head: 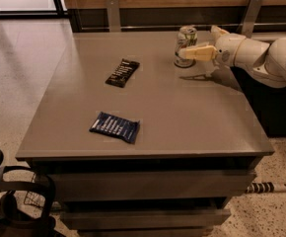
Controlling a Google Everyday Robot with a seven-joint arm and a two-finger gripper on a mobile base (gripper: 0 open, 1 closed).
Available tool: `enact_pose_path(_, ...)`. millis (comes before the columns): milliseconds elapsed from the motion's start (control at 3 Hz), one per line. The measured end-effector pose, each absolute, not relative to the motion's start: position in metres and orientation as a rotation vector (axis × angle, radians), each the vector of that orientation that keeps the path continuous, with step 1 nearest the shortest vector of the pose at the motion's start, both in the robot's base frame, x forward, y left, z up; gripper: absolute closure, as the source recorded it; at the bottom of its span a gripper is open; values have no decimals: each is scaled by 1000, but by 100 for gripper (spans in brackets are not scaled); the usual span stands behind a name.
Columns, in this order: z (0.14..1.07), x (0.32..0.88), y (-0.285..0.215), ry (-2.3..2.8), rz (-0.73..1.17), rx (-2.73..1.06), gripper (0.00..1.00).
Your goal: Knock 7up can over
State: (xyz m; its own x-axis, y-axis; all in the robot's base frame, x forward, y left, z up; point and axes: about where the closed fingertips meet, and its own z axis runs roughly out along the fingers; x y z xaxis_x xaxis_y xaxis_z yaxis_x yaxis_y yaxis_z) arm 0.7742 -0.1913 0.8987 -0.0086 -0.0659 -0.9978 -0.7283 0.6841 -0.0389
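The 7up can (185, 39) stands upright near the far right of the grey table (182, 117), pale silver with green print. My gripper (198, 42) reaches in from the right at can height. It is open. Its near cream finger (198, 53) points left and reaches across in front of the can. The other finger (217, 31) sticks up behind, to the right of the can. The white arm (261, 56) runs off the right edge.
A dark snack wrapper (123, 72) lies at the table's middle left and a blue wrapper (115, 127) nearer the front. A wood wall with metal brackets (113, 11) stands behind the table. A black chair (15, 201) is at the lower left.
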Motion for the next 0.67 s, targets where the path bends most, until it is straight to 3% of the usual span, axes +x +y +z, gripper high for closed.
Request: enact_pose_path(667,884,782,-174,1533,636,-709,0)
